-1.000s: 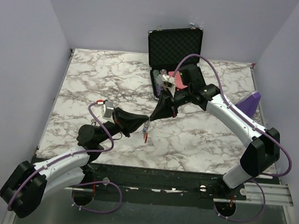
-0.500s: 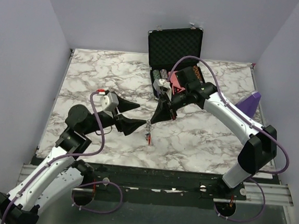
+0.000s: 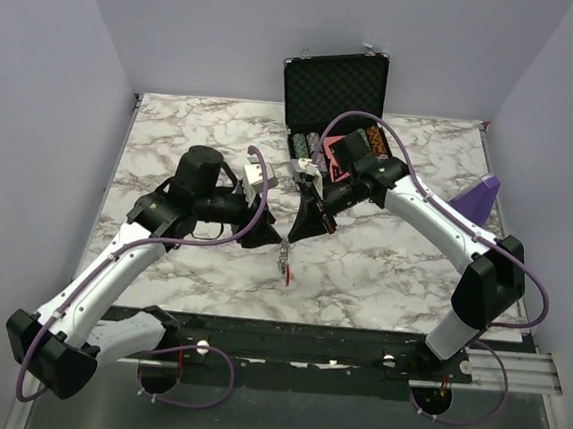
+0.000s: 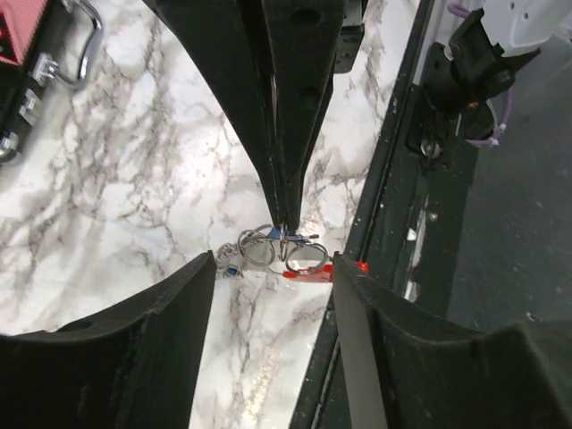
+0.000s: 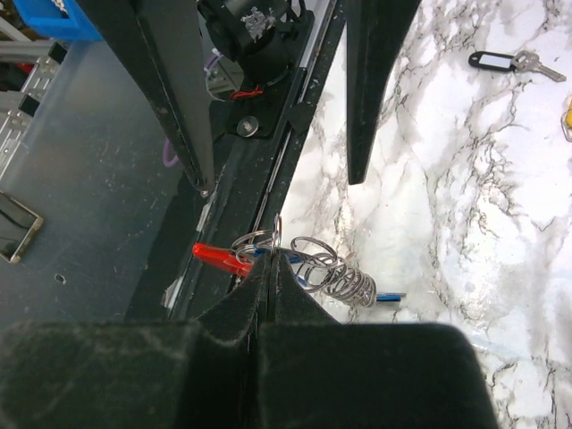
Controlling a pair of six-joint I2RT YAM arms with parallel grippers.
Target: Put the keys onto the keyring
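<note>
At table centre, right gripper [image 3: 287, 238] pinches the keyring [image 3: 283, 261]; left gripper [image 3: 262, 234] gapes at 9 o'clock, case [image 3: 334, 93] at 12.

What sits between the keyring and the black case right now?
Top view: the right gripper, shut on the keyring, and its wrist fill the stretch up to the black case.

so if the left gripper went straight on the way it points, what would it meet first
Probably the keyring, dangling from the shut right gripper, right ahead of the open left gripper, though depth is hard to judge.
</note>
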